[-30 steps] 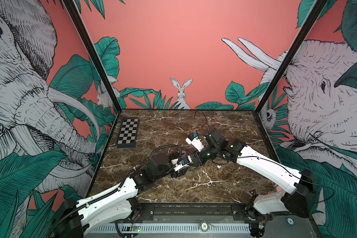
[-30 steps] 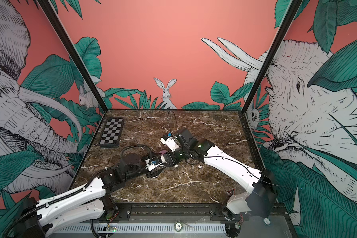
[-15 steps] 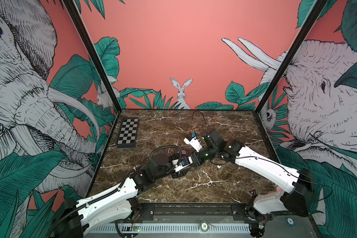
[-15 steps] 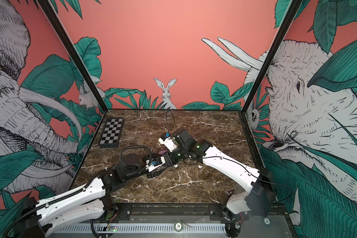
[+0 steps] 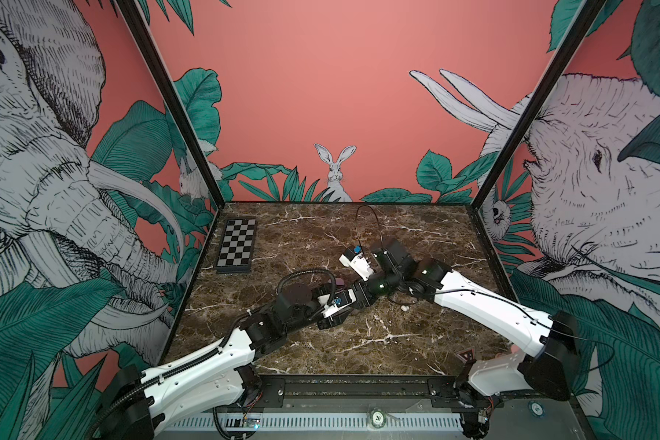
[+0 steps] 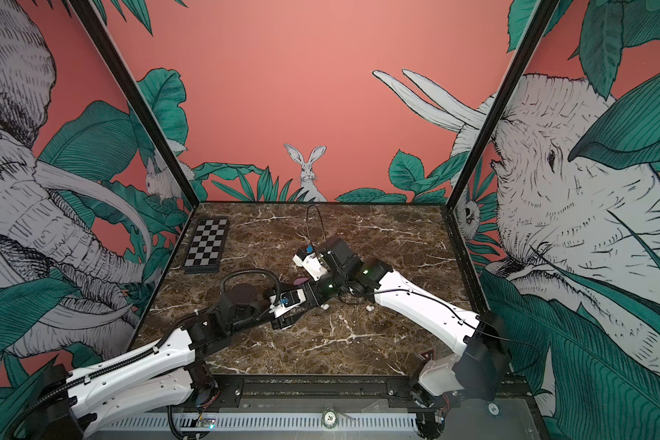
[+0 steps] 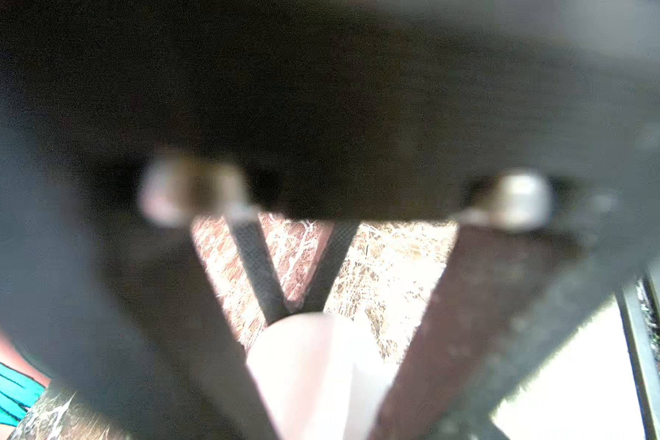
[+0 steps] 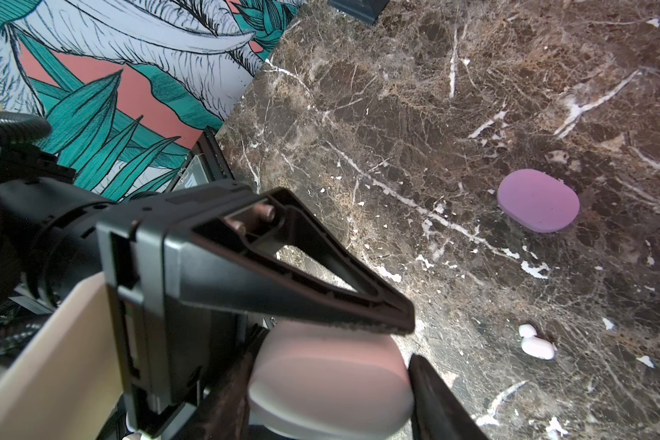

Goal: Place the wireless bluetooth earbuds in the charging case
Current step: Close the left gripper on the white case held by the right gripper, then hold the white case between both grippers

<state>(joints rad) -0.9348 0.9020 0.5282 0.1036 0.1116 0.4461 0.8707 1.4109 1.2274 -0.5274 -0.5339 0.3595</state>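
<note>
Above the surface (image 5: 397,335), right hand (image 8: 332,358) clamps white case (image 8: 328,384); left hand (image 7: 321,419) straddles it, grip cannot be told. Purple case (image 8: 538,200) and white bud (image 8: 536,343) lie apart.

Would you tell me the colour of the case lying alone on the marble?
The case is lilac purple, clearest in the right wrist view.

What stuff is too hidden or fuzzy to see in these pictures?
- White case: both top views, the left arm and right arm cover it; right wrist view, the picture edge cuts it off.
- Purple case: its inside; right wrist view shows only its outside.
- Left wrist view: blurry, dark close parts fill it.
- White earbud: too tiny for detail in both top views.
</note>
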